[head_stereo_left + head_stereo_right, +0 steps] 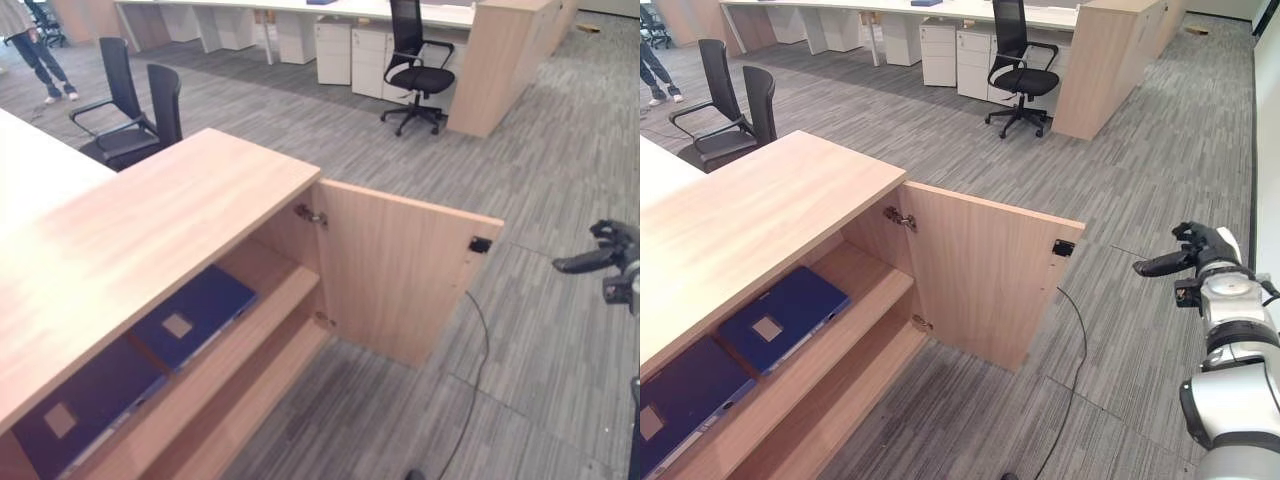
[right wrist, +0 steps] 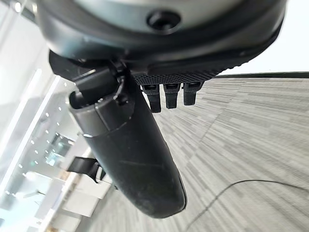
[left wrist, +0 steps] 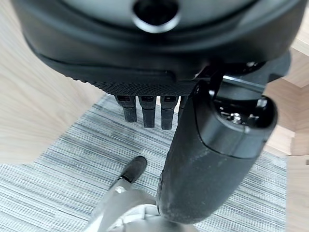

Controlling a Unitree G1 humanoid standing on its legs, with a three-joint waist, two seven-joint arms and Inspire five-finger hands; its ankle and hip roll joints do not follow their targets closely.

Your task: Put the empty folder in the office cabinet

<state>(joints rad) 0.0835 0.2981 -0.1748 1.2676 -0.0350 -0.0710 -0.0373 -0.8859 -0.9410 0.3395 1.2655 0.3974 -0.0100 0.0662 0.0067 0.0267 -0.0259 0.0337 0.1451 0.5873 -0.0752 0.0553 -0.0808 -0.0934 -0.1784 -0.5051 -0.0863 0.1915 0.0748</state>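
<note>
The grey striped carpet [image 1: 1160, 150] runs across the whole office floor, in square tiles. On it stands one long cabinet [image 1: 150, 220] of pale wood-grain board, flat-topped, with two shelves showing inside. Its right door [image 1: 990, 285] hangs wide open, a small black catch near its top corner. Three black swivel chairs stand about: two [image 1: 125, 110] just behind the cabinet and one [image 1: 1018, 75] over by the far desks. A person [image 1: 35, 50] stands at the far left. Two dark blue folders lie flat on the upper shelf, side by side, each with a pale square label: one folder [image 1: 195, 315] nearer the door, the other folder [image 1: 85, 405] further in. The right hand [image 1: 1195, 255] is raised well clear of the door, thumb out, fingers loosely apart, holding nothing. The left hand [image 3: 159, 72] hangs above carpet, fingers straight and empty.
</note>
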